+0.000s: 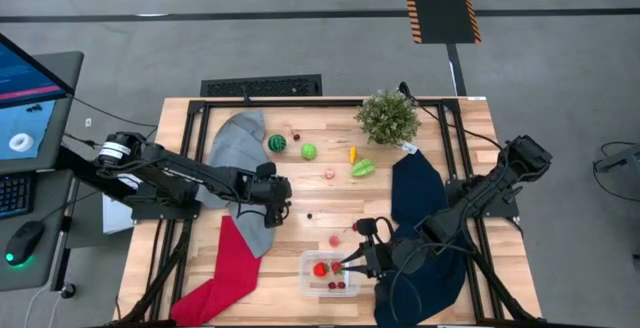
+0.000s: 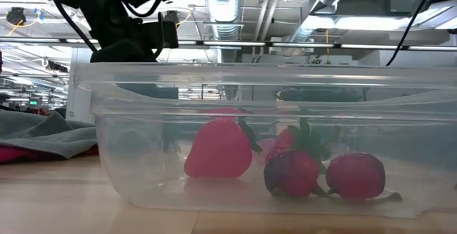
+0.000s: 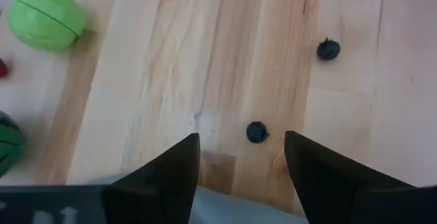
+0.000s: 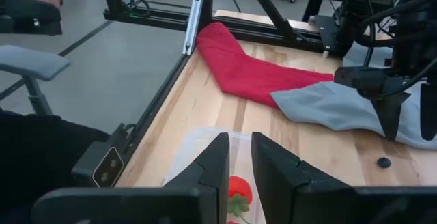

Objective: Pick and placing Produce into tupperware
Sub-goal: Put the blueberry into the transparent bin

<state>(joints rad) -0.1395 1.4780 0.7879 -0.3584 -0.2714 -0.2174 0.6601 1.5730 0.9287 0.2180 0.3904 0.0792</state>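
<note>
The clear tupperware (image 1: pixel 312 286) sits near the table's near edge and fills the low view (image 2: pixel 128 141). Inside it rest two red strawberries (image 2: pixel 218 148) and two dark red berries (image 2: pixel 293 173). My right gripper (image 1: pixel 347 265) hovers over the tupperware's right side, its fingers (image 4: pixel 240 136) a narrow gap apart, with a strawberry (image 4: pixel 239 186) showing below. My left gripper (image 1: pixel 288 210) is open and low at the grey cloth's edge, a blueberry (image 3: pixel 257 132) just ahead of its fingertips (image 3: pixel 239 138). The striped melon ball (image 1: pixel 277 143), a lime (image 1: pixel 309 151) and other toy produce lie toward the far side.
A potted plant (image 1: pixel 387 116) stands at the far edge. The grey cloth (image 1: pixel 240 143) and a red cloth (image 1: pixel 228 263) lie on the left, and a navy cloth (image 1: pixel 420 198) lies on the right. A second blueberry (image 3: pixel 328 49) and a pink toy (image 1: pixel 335 239) lie between the grippers.
</note>
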